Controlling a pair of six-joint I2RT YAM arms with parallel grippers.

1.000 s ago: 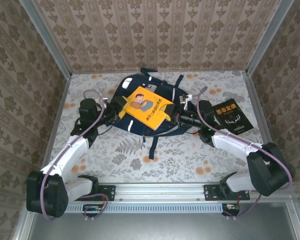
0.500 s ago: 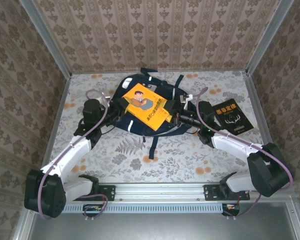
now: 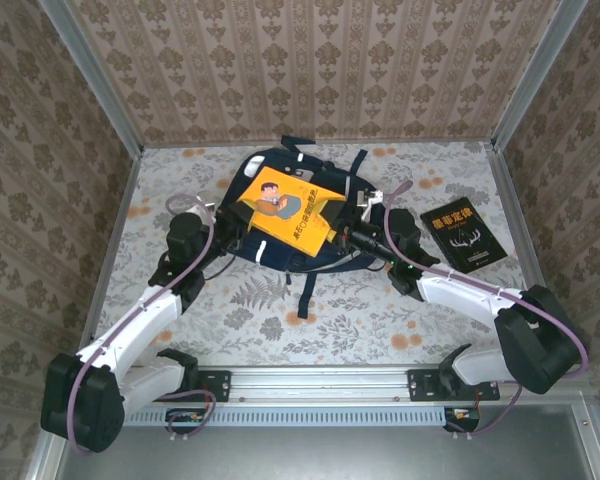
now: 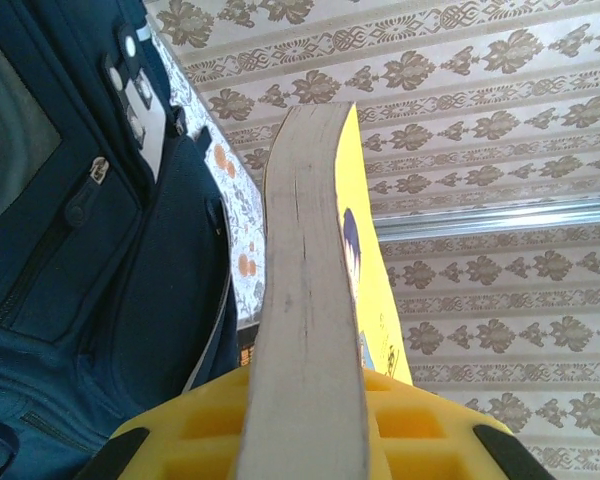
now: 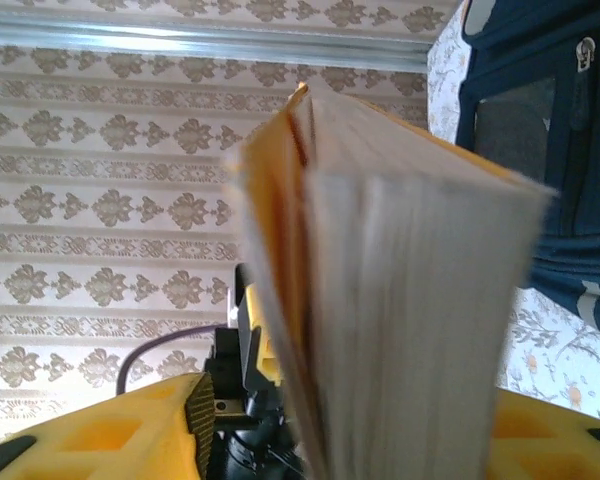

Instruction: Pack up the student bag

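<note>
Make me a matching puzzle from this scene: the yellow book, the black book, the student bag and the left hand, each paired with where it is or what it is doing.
Things:
1. yellow book
2. black book
3. student bag
4. left hand

Descriptions:
A. lies flat on the table, right side
B. shut on a book's edge
C. raised over the bag
D. navy blue, beneath the yellow book

Pairs: 1-C, 2-A, 3-D, 4-B.

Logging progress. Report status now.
Left gripper shut on yellow book. Right gripper open astride its other edge. Book over student bag, not in. Nothing seen blocking.
</note>
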